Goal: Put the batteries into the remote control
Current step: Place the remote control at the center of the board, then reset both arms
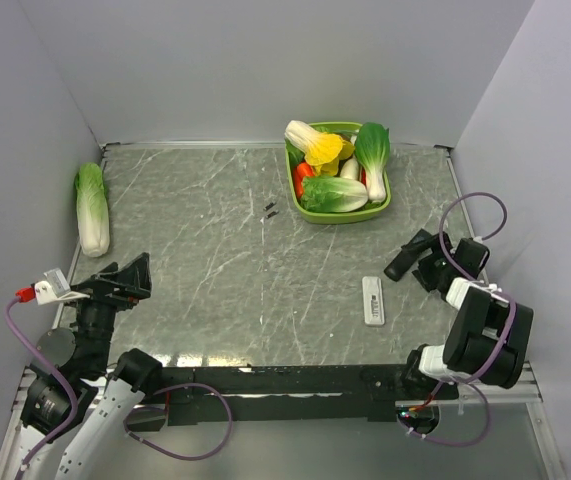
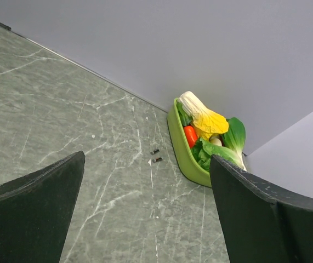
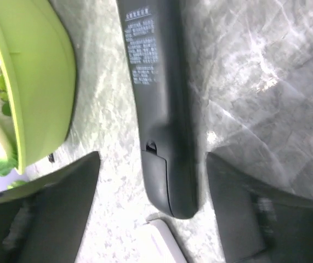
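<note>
The black remote control lies face down on the marble table, its back label and closed battery cover showing. My right gripper is open, with one finger on each side of the remote's near end. In the top view the right gripper sits at the right of the table, and the remote is hard to tell apart from its dark fingers. My left gripper is open and empty at the near left; it also shows in the left wrist view. No bright-blue batteries are in view.
A white remote lies just in front of the right gripper and shows in the right wrist view. A green basket of vegetables stands at the back. Two tiny dark bits lie to its left. A cabbage lies at the far left.
</note>
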Robot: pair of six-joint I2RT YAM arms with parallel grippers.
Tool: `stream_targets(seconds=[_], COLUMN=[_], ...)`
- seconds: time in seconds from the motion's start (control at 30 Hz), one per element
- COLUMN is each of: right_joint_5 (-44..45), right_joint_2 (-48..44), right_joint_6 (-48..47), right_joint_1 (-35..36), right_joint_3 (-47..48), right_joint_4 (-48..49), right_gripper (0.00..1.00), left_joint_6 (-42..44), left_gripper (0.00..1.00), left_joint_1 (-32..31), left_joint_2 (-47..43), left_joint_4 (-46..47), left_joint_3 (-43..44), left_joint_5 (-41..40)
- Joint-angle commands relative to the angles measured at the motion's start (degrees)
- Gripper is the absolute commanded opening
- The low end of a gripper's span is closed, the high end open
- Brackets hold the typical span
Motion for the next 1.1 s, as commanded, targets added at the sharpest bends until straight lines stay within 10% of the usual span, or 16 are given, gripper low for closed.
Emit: stream_targets(seconds=[0.0,0.57,1.07], right_joint_5=[7.71,23.99,-3.77], right_joint_2=[-4.62,-36.69,-39.17], right_joint_6=[-3.29,-1.54,-0.21], right_joint_1=[-0.6,-1.31,-0.52], right_joint_3=[0.31,5.23,14.01], right_joint_4=[-9.79,-30.19,-28.7], right_gripper=[0.99,1.0,1.0], left_joint_6=[0.73,0.47,-1.03], left_gripper=[0.99,0.99,0.97], left_joint_1=[-0.03,-0.03,-0.03], left_joint_2=[-2.76,-2.23,-1.53], left_joint_4=[-0.14,-0.49,-1.81], left_joint_3=[0.76,0.76,1.02], left_joint_5=[-1.15,-2.64,-5.37])
